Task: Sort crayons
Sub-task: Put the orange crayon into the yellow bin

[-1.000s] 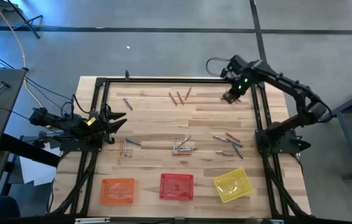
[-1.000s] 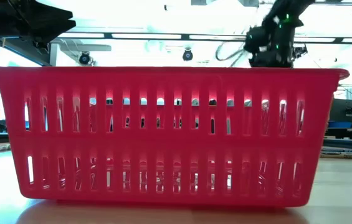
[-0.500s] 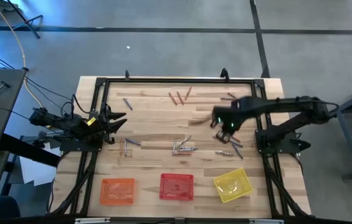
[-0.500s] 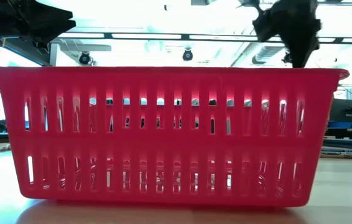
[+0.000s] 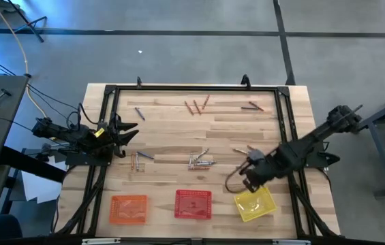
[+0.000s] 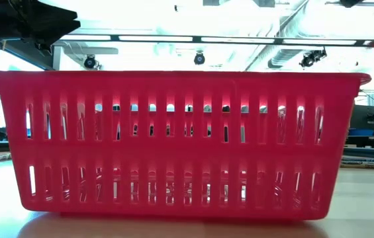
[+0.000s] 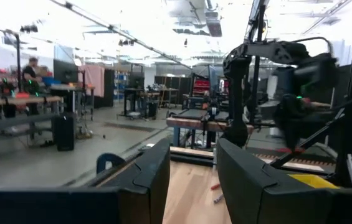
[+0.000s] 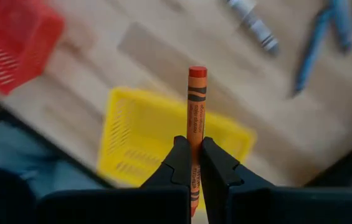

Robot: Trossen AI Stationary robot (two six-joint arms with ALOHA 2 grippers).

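The right gripper (image 8: 191,163) was clamped on a reddish-orange wax crayon (image 8: 195,115) above the yellow square mesh basket (image 8: 132,140). The left gripper (image 5: 125,129), fingers apart, waited at the table's left side.

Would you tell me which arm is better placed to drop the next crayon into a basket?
Right: its gripper grips an orange crayon above the yellow basket. The left gripper waits at the table's left edge.

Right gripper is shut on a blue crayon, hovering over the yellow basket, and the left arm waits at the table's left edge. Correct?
Not quite: the crayon is orange, not blue. The right wrist view shows the right gripper shut on an orange crayon above the yellow basket. The rest holds: in the high view the left gripper waits at the table's left edge.
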